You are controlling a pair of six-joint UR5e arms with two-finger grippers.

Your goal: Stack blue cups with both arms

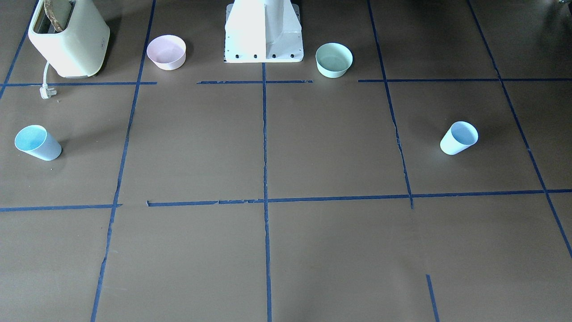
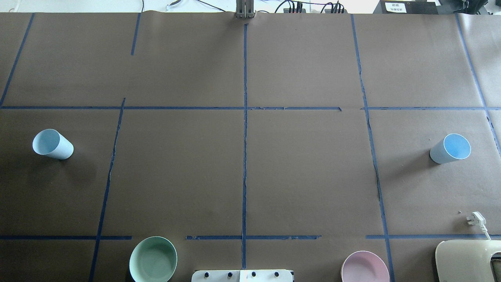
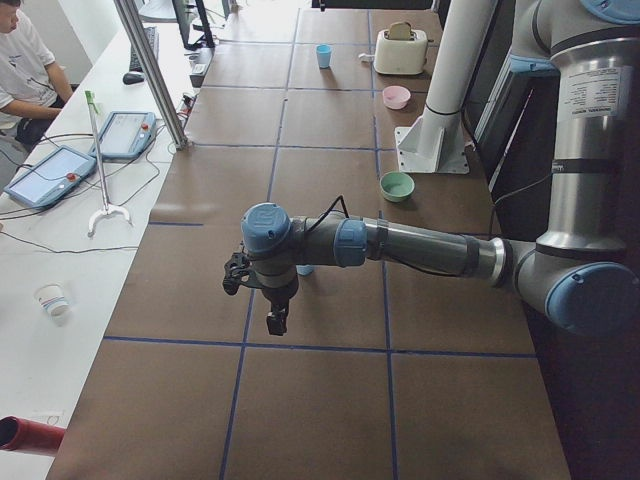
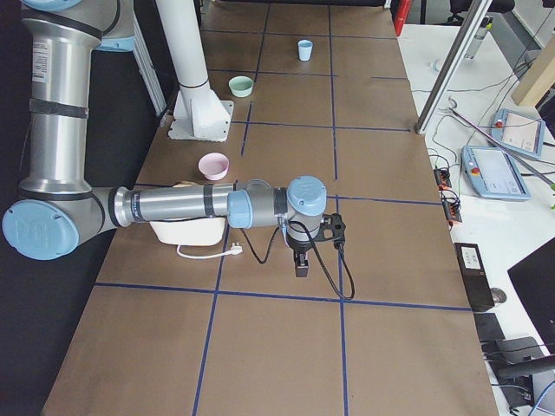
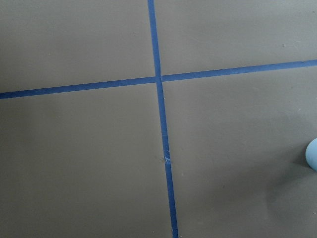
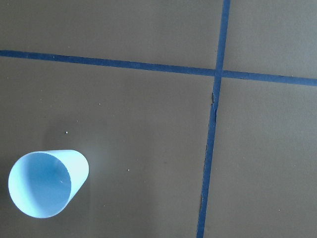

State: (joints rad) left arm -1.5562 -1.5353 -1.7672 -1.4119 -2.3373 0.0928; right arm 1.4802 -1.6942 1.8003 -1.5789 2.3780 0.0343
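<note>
Taking the overhead view as a dial, the table (image 2: 297, 176) is covered in brown paper gridded with blue tape. The left arm (image 3: 420, 248) and right arm (image 4: 173, 206), two in all, each reach out over it. They show only in the side views, so I cannot tell how the fingers of the left gripper (image 3: 275, 322) or the right gripper (image 4: 301, 269) stand.

One white pedestal (image 1: 263, 40) stands at 6 o'clock. One cream toaster (image 1: 71, 40) sits at the 4 o'clock corner.

There are two bowls. The mint-green bowl (image 2: 153, 259) is at 7 o'clock and the pink bowl (image 2: 364, 268) at 5 o'clock, both flanking the pedestal and well apart from the cups.

There are two blue cups, both mouth up. The left-side blue cup (image 2: 53, 144) stands at 9 o'clock and the right-side blue cup (image 2: 450, 149) at 3 o'clock. Between them lies taped paper.

The right wrist camera has its cup at 8 o'clock. The left wrist camera catches only a cup's edge at 3 o'clock.

One white plug (image 2: 475, 218) lies just beside the toaster.
</note>
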